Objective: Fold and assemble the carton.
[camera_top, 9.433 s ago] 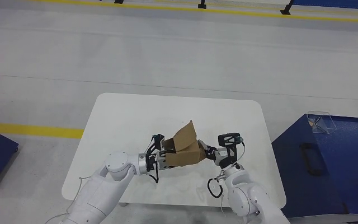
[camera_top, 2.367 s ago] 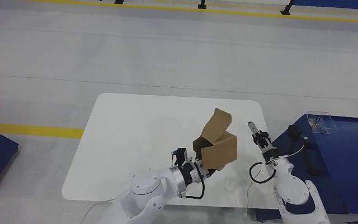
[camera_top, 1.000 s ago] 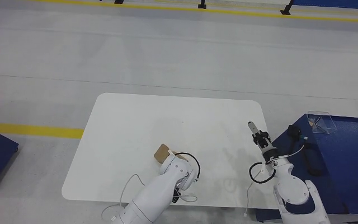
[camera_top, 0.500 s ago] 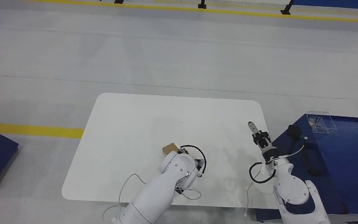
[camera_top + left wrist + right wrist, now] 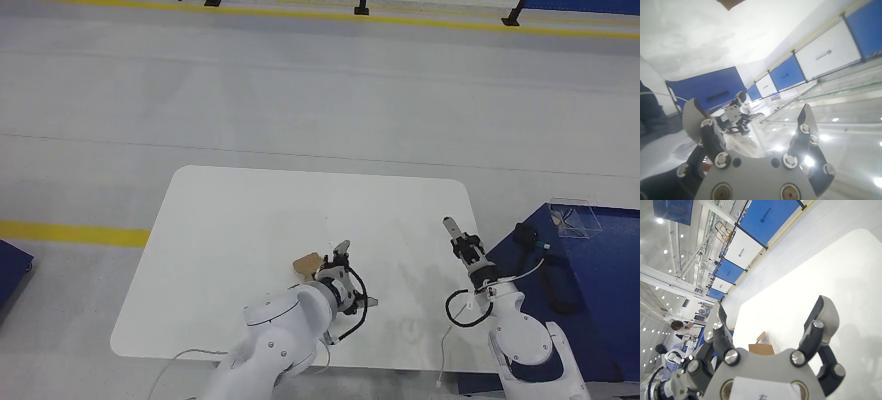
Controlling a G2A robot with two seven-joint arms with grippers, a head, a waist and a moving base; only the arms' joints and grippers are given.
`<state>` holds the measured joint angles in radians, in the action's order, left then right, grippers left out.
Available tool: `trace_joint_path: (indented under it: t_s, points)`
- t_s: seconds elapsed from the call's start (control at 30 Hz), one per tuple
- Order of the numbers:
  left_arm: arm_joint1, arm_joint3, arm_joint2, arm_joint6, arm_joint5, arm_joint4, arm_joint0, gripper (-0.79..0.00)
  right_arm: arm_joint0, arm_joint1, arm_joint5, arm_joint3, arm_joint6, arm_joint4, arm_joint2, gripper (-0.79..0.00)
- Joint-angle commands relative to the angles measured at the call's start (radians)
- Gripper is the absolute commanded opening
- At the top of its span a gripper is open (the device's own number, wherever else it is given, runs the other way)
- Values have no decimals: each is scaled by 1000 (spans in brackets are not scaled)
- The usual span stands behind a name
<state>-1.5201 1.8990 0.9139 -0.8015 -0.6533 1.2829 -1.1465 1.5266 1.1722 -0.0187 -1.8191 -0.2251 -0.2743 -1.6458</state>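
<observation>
Lying on surface (image 5: 220, 230), carton (image 5: 307, 264) sits just beside left tool (image 5: 747, 108), spread and empty; right tool (image 5: 770, 303), also spread, hovers well apart.

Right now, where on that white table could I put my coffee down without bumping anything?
The far half and left side of the table are bare. Crowded: the near middle, where the carton lies by the left gripper, and the right edge, under the right gripper.

One carton (image 5: 306, 264), one white table (image 5: 250, 220), two pincers, left pincer (image 5: 357, 272) and right pincer (image 5: 450, 224), one blue cabinet (image 5: 575, 320)
</observation>
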Motion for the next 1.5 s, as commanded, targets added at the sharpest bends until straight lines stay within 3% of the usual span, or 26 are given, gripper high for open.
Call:
trace_joint_path:
  t_s: [0.0,0.2,0.93,1.03,1.1,1.17,1.23,1.47]
  points:
    - [16,-5,1,150,-31,-135,-22,0,0,0,0,0,0,0,0,0]
    - [64,10,-5,461,23,-487,-94,0,0,0,0,0,0,0,0,0]
    - [64,11,-4,458,22,-496,-93,0,1,0,1,1,-9,3,4,0]
    - [70,48,8,396,-63,-579,-80,0,-17,-1,-12,13,-106,49,21,0]
    - [76,96,22,338,-175,-632,-80,0,-39,-2,-28,27,-148,51,33,0]
    - [81,121,62,255,-283,-675,-88,0,-53,-2,-36,39,-158,5,64,0]
    - [83,144,76,244,-359,-672,-91,0,-66,-1,-43,51,-160,-57,107,0]
    - [139,-69,-22,160,-359,-795,-73,0,-109,9,-52,116,-168,-229,269,0]
